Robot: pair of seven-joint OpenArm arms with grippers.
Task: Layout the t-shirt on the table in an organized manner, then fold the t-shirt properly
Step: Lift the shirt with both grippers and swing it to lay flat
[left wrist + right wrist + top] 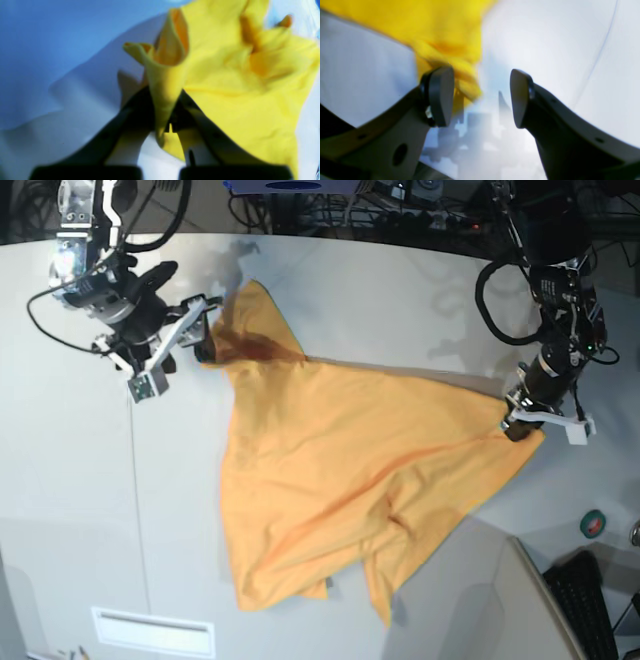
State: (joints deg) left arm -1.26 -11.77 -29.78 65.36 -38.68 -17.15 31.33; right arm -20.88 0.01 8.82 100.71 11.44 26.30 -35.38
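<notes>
The light-orange t-shirt (340, 460) lies rumpled and spread across the middle of the table (400, 300). My left gripper (515, 425) is at the shirt's right corner. In the left wrist view the left gripper (163, 117) is shut on a folded edge of the t-shirt (225, 75), which stands up between the fingers. My right gripper (200, 330) is at the shirt's upper left corner. In the right wrist view the right gripper (480, 97) stands open, and the t-shirt (432, 25) bunches against the left finger (440, 95) without being held.
A small rectangular slot plate (152, 630) sits near the front left of the table. A keyboard (590, 600) and a small tape roll (594, 524) lie off the table's curved edge at the right. Cables run along the back.
</notes>
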